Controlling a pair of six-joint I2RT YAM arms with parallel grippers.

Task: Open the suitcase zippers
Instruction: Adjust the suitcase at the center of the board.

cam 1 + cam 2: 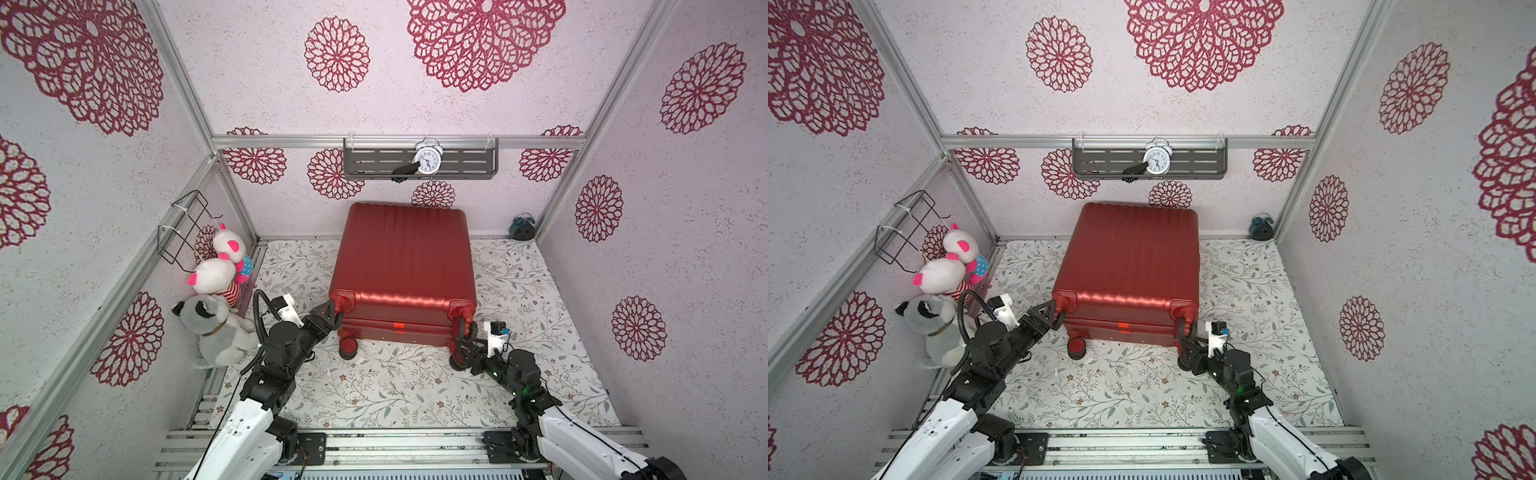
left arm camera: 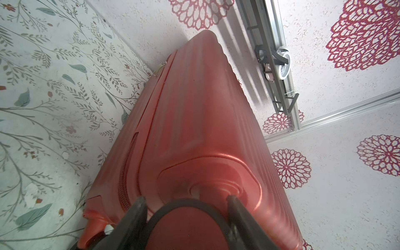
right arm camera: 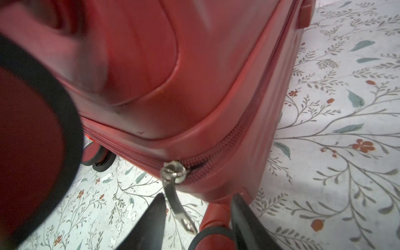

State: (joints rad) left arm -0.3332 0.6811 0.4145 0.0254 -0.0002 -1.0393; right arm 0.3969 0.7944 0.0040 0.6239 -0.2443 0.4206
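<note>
The suitcase (image 1: 403,257) lay flat on the bench (image 1: 395,395), barely begun: only a short gap in the zippers (image 3: 229,134) showed beside the slider. The left gripper (image 1: 332,313) clamped a wheel (image 2: 186,225). The right gripper (image 3: 198,195) stood unclenched astride the pull tab (image 3: 176,205) — a lower wheel (image 3: 216,240) crowded it, with open bench beyond.

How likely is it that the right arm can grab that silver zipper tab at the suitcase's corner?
Probably yes. The right gripper has its jaws apart, with the zipper tab hanging between them and nothing in the way; a wheel crowds one side.
</note>
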